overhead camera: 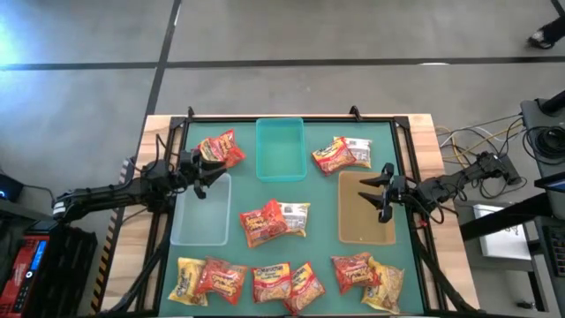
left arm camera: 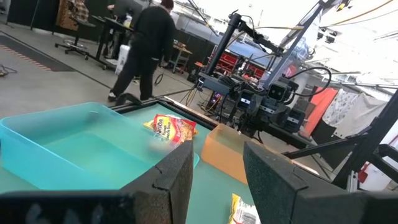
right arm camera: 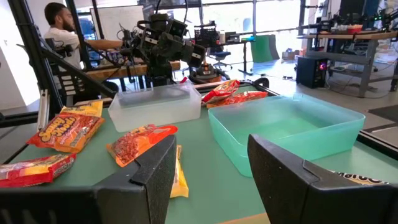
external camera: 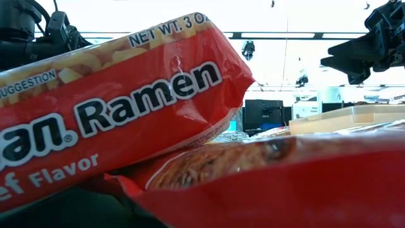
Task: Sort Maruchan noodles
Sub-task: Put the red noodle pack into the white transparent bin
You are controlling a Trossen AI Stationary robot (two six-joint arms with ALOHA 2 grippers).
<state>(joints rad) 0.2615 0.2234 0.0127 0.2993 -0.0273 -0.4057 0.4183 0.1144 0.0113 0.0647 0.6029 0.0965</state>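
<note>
Several red and yellow Maruchan noodle packets lie flat on the green mat. A pair lies at the far left (overhead camera: 221,150), a pair at the far right (overhead camera: 340,155), a pair in the middle (overhead camera: 274,219), and a row sits along the near edge (overhead camera: 287,284). My left gripper (overhead camera: 199,181) hovers open over the clear bin's far end, with nothing between its fingers (left arm camera: 217,168). My right gripper (overhead camera: 381,190) hovers open over the tan bin's far end, and it too has nothing between its fingers (right arm camera: 211,168). In the low view two of the packets (external camera: 126,107) fill the foreground.
A teal bin (overhead camera: 281,148) stands at the far middle, a clear bin (overhead camera: 201,210) at the left, and a tan bin (overhead camera: 365,212) at the right. A black frame (overhead camera: 291,117) edges the table. People (left arm camera: 146,43) and equipment are in the room beyond.
</note>
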